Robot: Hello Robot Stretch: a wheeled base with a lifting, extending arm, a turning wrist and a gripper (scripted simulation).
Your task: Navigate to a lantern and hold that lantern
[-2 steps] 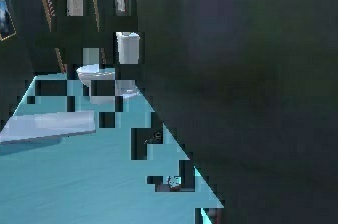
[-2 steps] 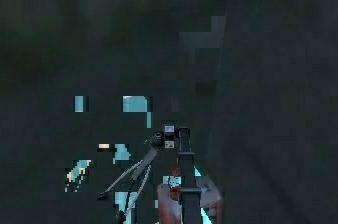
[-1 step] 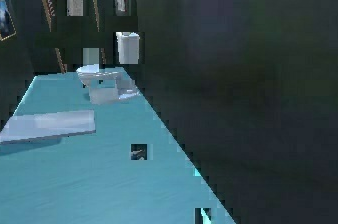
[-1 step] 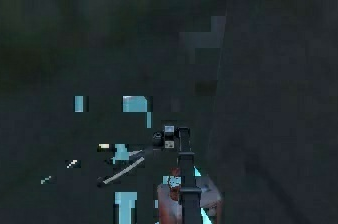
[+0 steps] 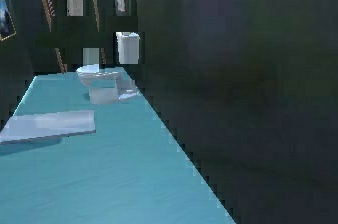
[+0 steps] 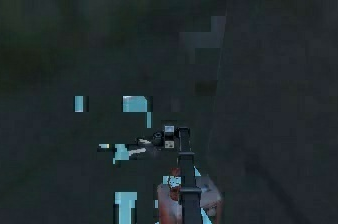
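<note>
Driving along the teal surface (image 5: 127, 175), past the grey slab (image 5: 47, 126) at its left edge, should bring the pale upright thing (image 5: 127, 47) beyond its far edge, perhaps the lantern, within reach; whether the pincer (image 6: 127, 150) holds anything cannot be told.

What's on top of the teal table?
A flat pale slab near its left edge, pale objects at the far end of the table. Anything under the slab is covered.

We face a bench (image 5: 127, 175) running ahead. A flat slab (image 5: 47, 127) lies on it toward the forward view's left, a box (image 5: 104, 93) farther back, an upright container (image 5: 127, 47) behind that.
</note>
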